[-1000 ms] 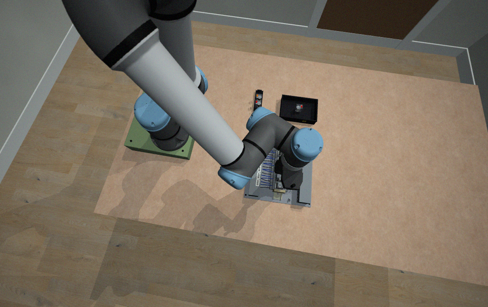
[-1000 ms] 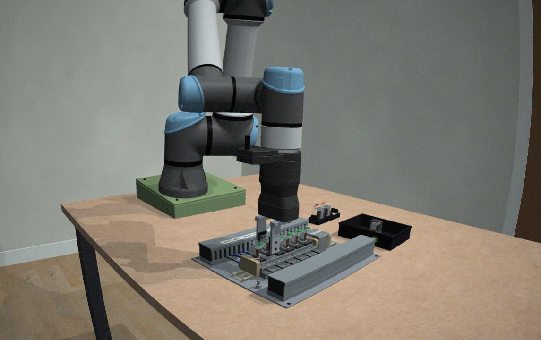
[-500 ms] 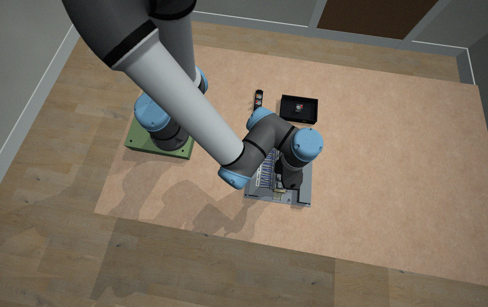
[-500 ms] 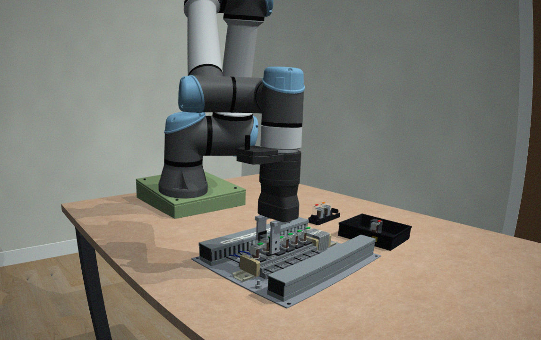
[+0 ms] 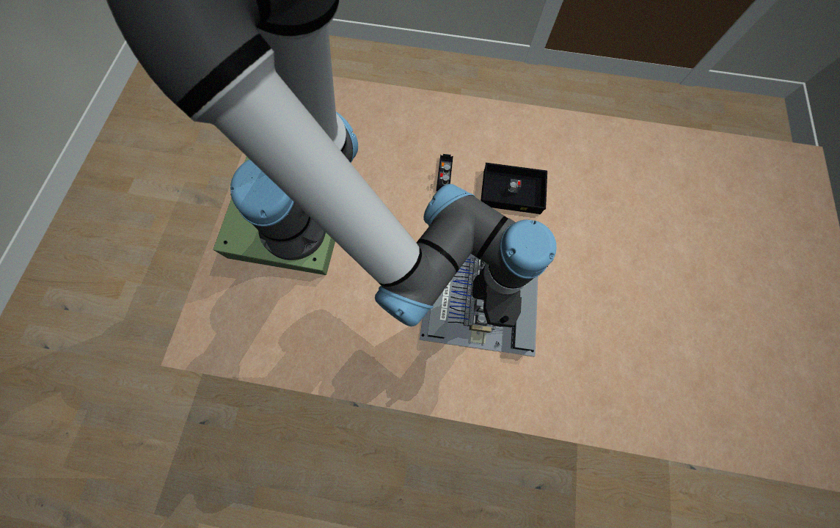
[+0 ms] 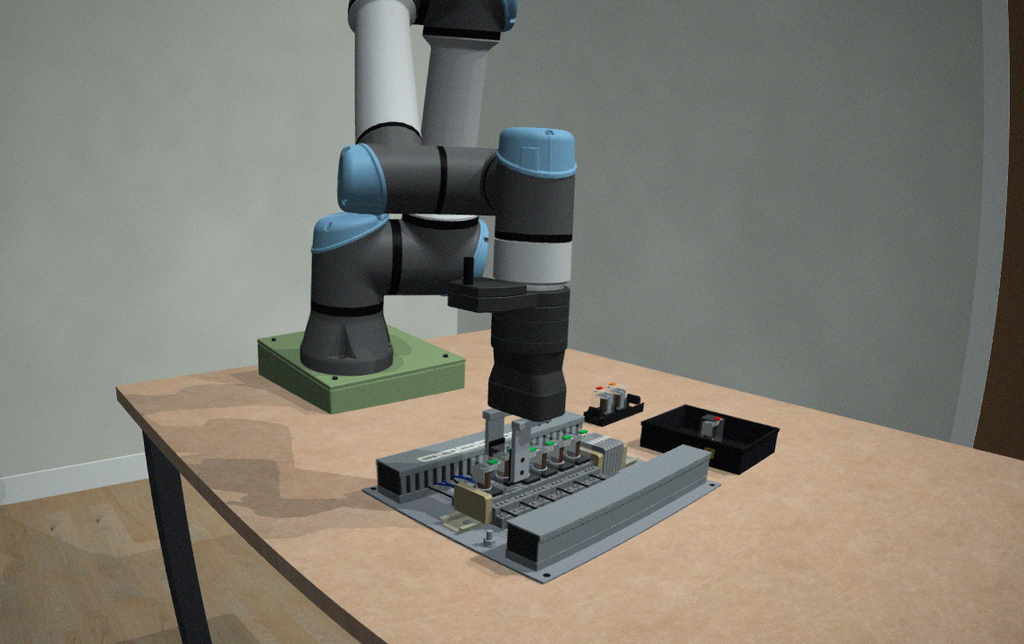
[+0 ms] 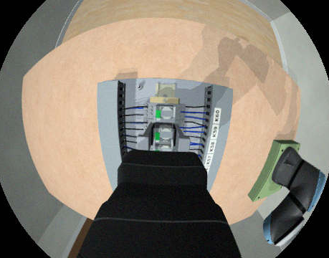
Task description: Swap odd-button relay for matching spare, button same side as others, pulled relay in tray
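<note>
Relay in my grip: my jaws are closed on a green-button relay (image 6: 505, 467), second from the near end of the row on the panel (image 6: 419, 512); its lower part is hidden by my fingers (image 6: 520, 450).
Gripper (image 6: 506, 452): it points straight down over the row, fingers on either side of that relay.
Row: in the wrist view a second green-button relay (image 7: 165, 113) stands just beyond the held one, next to a beige end block (image 7: 165, 99); more green-topped relays (image 6: 555, 452) run the other way, toward the far end of the panel.
Tray (image 6: 756, 450): black, on the desk (image 6: 859, 544) just beyond the panel's far end; one relay with a red button (image 6: 711, 425) stands inside it, apart from the walls.
Spare holder (image 6: 599, 418): a small black block near the tray, on the arm-base side; it carries two relays (image 6: 611, 397), one red-topped, one orange-topped.
Arm base (image 6: 435, 376): green plate, well apart from the panel.
</note>
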